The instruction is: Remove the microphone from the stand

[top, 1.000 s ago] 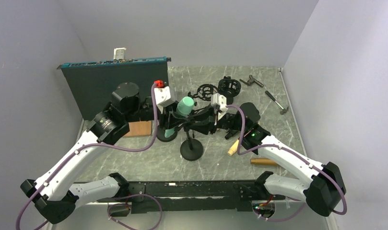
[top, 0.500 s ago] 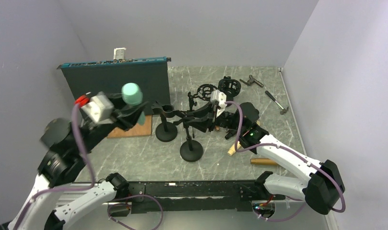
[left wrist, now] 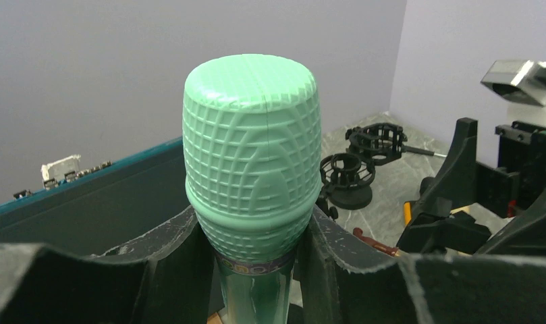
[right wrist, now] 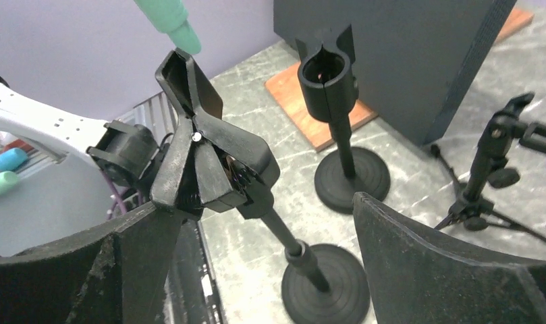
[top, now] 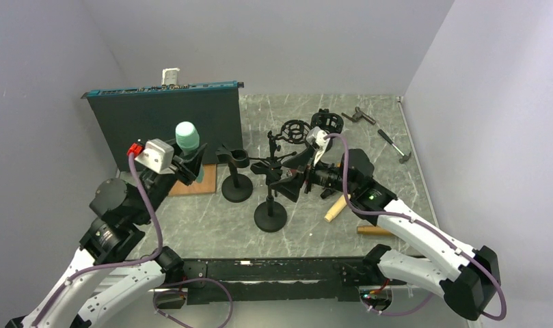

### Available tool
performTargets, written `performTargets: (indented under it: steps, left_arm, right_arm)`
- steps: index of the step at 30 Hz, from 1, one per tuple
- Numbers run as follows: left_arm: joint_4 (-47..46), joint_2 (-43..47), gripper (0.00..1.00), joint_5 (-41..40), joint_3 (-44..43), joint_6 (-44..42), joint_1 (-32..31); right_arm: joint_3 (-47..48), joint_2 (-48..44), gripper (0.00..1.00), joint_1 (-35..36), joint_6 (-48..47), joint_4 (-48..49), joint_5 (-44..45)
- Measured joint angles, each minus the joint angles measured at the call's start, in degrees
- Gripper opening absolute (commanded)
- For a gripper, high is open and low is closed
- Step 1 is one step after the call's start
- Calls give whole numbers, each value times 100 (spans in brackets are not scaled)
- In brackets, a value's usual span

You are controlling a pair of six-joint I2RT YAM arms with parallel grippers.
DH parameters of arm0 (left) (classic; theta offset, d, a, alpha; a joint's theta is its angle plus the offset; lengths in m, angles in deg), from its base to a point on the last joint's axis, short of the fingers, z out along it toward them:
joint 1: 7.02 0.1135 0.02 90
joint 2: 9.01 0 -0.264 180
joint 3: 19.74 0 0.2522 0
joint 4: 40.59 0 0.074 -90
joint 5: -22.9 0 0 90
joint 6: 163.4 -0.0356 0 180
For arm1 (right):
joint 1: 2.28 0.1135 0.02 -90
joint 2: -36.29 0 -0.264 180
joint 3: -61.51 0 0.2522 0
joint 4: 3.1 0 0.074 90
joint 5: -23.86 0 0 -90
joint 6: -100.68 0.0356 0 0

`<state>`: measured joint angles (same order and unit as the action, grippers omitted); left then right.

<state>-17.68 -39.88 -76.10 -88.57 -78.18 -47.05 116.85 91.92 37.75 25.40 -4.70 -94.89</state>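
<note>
The mint-green microphone [top: 186,139] [left wrist: 251,155] is upright in my left gripper [top: 189,162] [left wrist: 255,233], which is shut on its neck just below the head. It hangs to the left of both stands, in front of the dark board. The black stand [top: 270,208] has a spring clamp [right wrist: 206,158] on top with nothing in it. My right gripper [top: 292,182] [right wrist: 256,209] is open, its fingers on either side of that clamp and apart from it. The microphone's tail [right wrist: 167,19] shows at the top of the right wrist view.
A second black stand [top: 235,179] [right wrist: 327,77] with an empty clip is just left of the first. A dark teal board [top: 157,119] stands at the back left with a wooden block [top: 191,186] before it. Shock mounts [top: 326,121], wooden-handled tools [top: 334,209] and a metal tool [top: 389,140] lie on the right.
My left gripper carried the microphone out of the stand's clamp, up and off to the left. My right gripper let go of the clamp and opened wide.
</note>
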Motion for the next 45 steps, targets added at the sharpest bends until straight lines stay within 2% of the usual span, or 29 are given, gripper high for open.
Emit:
performTargets:
  steps: [8,16,19,24,29,33,43,45]
  left_arm:
    - [7,109,0,-146,168,-9,7]
    - [-74,302,0,-146,339,-13,11]
    - [-72,291,0,-140,376,-15,11]
    - [-72,295,0,-129,400,-20,11]
    - [-76,304,0,-66,407,-15,11]
    - [-74,304,0,11,407,-15,11]
    - [-74,304,0,39,407,-15,11]
    - [-74,304,0,57,407,-15,11]
  right_arm:
    - [688,20,100,13,533,-1322,-37]
    - [1674,511,99,7,1226,-2090,-44]
    - [1976,807,96,2,1318,-2203,-109]
    - [2210,1132,83,2,1379,-2402,-210]
    - [2330,1279,79,2,1401,-2507,-313]
    - [2332,1283,67,2,1379,-2579,-323]
    - [2310,1294,20,2,1314,-2577,-496]
    - [2275,1294,14,2,1294,-2522,-516]
